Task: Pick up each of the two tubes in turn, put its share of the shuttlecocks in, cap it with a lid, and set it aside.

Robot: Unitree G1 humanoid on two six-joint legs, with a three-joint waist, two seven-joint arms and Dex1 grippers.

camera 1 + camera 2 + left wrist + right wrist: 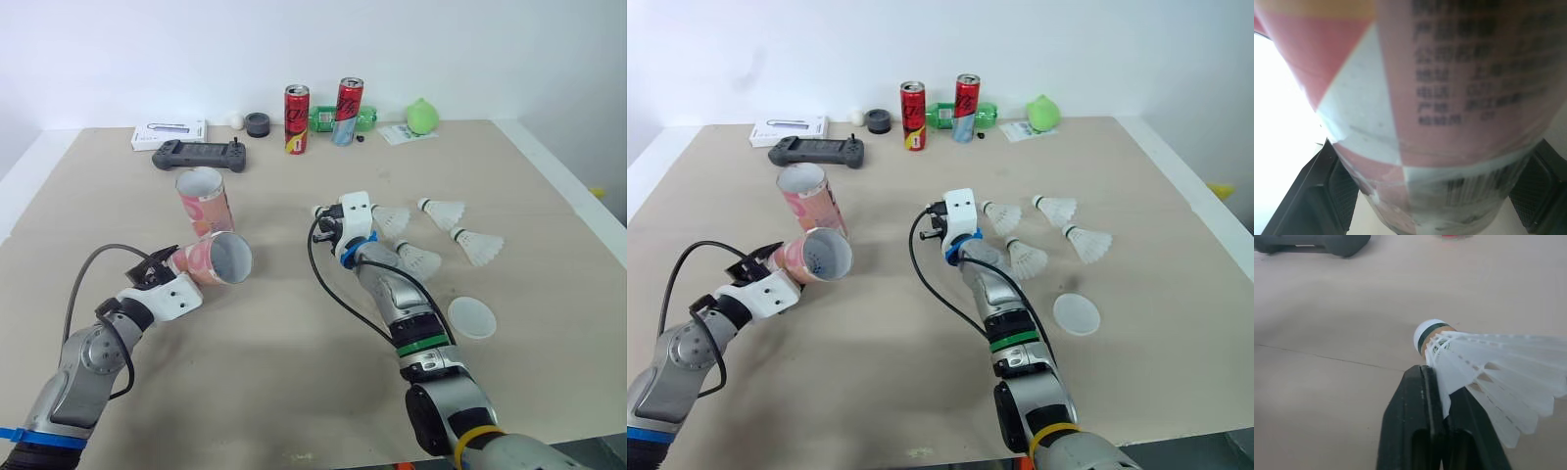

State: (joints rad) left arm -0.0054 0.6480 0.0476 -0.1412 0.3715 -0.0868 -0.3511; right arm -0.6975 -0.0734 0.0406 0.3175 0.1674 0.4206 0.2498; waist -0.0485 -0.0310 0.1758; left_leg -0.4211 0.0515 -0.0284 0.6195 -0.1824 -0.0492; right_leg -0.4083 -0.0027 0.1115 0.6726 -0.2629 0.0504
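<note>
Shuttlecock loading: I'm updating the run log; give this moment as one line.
left gripper shut on pink tube | right gripper shut on shuttlecock, outside tube | second tube upright, uncapped | lid on table

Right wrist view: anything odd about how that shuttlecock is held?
Yes. The right gripper is shut on the shuttlecock by the edge of its feather skirt, not the cork, so it sticks out sideways. The pinched feathers could bend.

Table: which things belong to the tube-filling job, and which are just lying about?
Job: tube in left hand, standing tube, shuttlecock in right hand, loose shuttlecocks, lid.
Lying about: game controller, white box, two red cans, green bottle, black cap, small white ball.
</note>
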